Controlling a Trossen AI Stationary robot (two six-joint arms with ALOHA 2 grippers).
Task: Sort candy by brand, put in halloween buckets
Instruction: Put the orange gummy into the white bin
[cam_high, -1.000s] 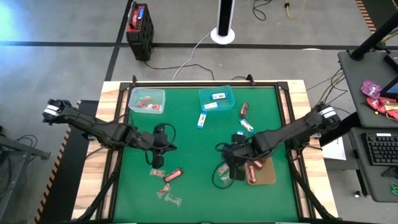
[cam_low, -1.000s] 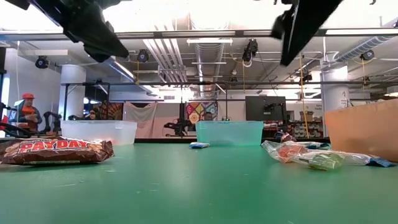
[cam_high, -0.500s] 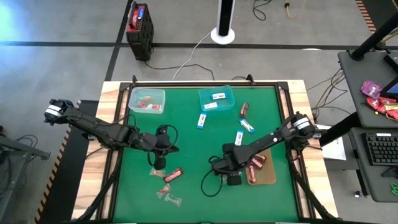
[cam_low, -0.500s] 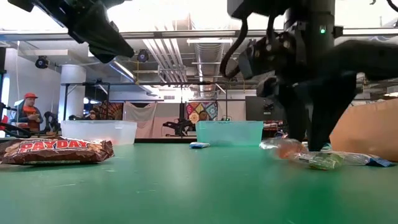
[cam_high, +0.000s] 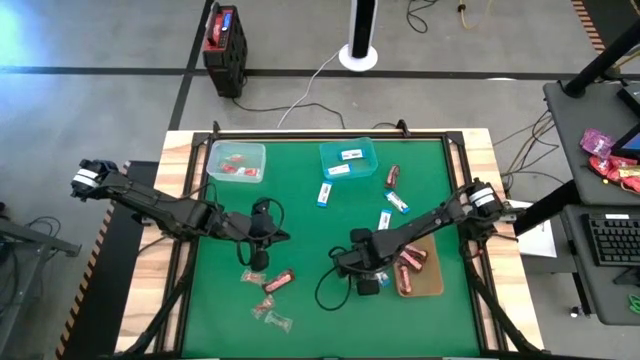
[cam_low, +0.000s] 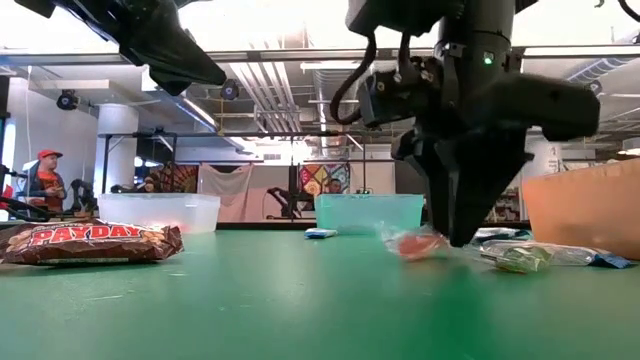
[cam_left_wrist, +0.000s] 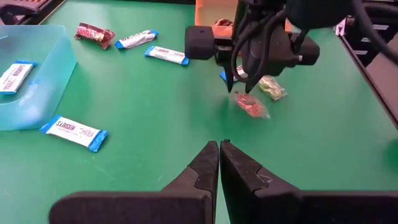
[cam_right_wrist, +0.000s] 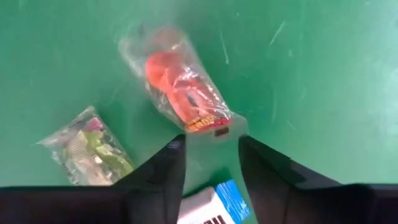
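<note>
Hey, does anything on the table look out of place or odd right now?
Nothing is spilled or damaged. Candy still lies loose on the green mat, unsorted. The right tool is open over a clear twist with a red sweet; the left tool is shut, empty.

free: bare green table (cam_high: 300, 235) between the arms | obstacles: green-sweet packet (cam_right_wrist: 93, 149), white-and-blue packet (cam_right_wrist: 208, 208) beside red twist (cam_right_wrist: 180, 87)

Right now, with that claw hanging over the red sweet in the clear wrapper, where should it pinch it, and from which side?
Probably straight down from above: the red sweet lies flat on the table. Pinch across the plump middle, one finger on each long side, since the thin clear ends would likely slip. The right claw is open, with the wrapper's near end between its tips. A green sweet lies close beside it, so keep the fingers narrow.
</note>
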